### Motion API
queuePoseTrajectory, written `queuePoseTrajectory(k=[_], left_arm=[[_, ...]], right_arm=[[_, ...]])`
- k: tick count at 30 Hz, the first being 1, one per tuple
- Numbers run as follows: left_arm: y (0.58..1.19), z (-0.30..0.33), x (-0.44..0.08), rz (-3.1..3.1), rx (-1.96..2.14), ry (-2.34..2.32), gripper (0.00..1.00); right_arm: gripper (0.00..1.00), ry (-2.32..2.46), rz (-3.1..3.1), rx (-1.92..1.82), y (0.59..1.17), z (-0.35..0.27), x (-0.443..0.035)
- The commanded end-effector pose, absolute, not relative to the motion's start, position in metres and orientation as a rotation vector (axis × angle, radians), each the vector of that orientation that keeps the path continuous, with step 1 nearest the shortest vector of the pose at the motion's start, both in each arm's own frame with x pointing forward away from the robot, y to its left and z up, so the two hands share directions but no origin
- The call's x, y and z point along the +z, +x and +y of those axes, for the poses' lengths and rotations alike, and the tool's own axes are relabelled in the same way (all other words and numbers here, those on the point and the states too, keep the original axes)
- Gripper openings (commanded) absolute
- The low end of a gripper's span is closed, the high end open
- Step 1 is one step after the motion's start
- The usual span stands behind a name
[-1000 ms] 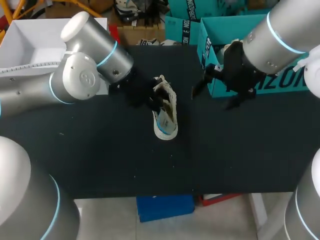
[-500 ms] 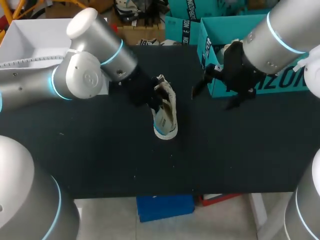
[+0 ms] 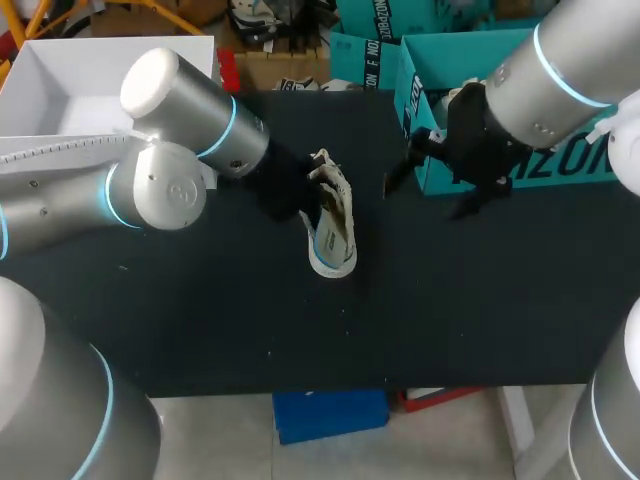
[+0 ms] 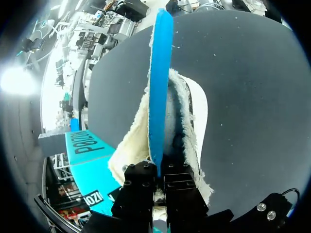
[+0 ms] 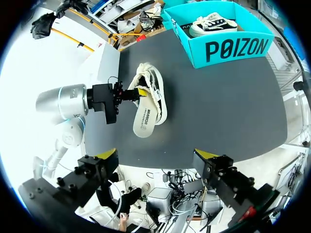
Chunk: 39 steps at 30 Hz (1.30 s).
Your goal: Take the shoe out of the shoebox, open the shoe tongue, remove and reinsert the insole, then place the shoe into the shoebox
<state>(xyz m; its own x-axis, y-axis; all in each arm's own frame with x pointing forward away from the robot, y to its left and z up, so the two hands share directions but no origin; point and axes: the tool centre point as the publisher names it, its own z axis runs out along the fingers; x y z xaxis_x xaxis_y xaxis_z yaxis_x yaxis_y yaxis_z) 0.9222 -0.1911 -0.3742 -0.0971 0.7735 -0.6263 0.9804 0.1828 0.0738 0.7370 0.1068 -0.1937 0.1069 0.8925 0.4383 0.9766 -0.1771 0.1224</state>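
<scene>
Head view: a teal shoebox (image 3: 418,75) stands at the far right of the dark worktop (image 3: 200,300). The right arm (image 3: 560,70) hangs over it and hides most of its inside. A white box (image 3: 90,75) sits at the far left corner. The cream shoe (image 3: 335,235) lies near the worktop's middle, outside the shoebox. The left arm (image 3: 170,170) comes in from the left, and the left claw (image 3: 310,200) is at the shoe's opening. Since a second ago the left arm's elbow joint has swung lower (the shoe and the right arm have hardly shifted).

Left wrist view: the left claw is clamped on the blue insole (image 4: 159,87). The insole runs edge-on away from between the fingers, with the shoe's frayed cream upper on both sides of it.

Right wrist view: the right claw (image 5: 158,154) hovers high over the worktop, its yellow-tipped fingers wide apart. The shoe is upright, and the pale top of its insole shows. Beyond it, the shoebox holds a second sneaker (image 5: 214,23), black and white.
</scene>
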Motion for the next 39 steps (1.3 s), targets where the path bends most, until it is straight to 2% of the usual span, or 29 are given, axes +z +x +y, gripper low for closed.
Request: queuePoseTrajectory(k=[1, 15, 22, 24, 26, 29, 30, 39], left_arm=[[0.924, -0.192, -0.379, 1.899, -0.478, 1.588, 0.00], [0.946, -0.182, -0.384, 1.919, -0.386, 1.465, 0.00], [0.941, -0.187, -0.376, 1.942, -0.490, 1.435, 0.00], [0.936, -0.189, -0.372, 1.951, -0.534, 1.429, 0.24], [0.934, -0.190, -0.369, 1.946, -0.554, 1.429, 0.28], [0.928, -0.191, -0.364, 1.954, -0.601, 1.429, 0.44], [0.926, -0.192, -0.362, 1.957, -0.610, 1.432, 0.47], [0.907, -0.198, -0.349, 1.958, -0.734, 1.431, 0.43]], right_arm=[[1.00, -2.183, -1.874, -0.625, 0.737, 0.108, -0.194], [1.00, -2.183, -1.874, -0.625, 0.737, 0.108, -0.194], [1.00, -2.183, -1.874, -0.625, 0.737, 0.108, -0.194], [1.00, -2.183, -1.874, -0.625, 0.737, 0.108, -0.194], [1.00, -2.183, -1.874, -0.625, 0.737, 0.108, -0.194], [1.00, -2.183, -1.874, -0.625, 0.737, 0.108, -0.194], [1.00, -2.183, -1.874, -0.625, 0.737, 0.108, -0.194], [1.00, -2.183, -1.874, -0.625, 0.737, 0.108, -0.194]])
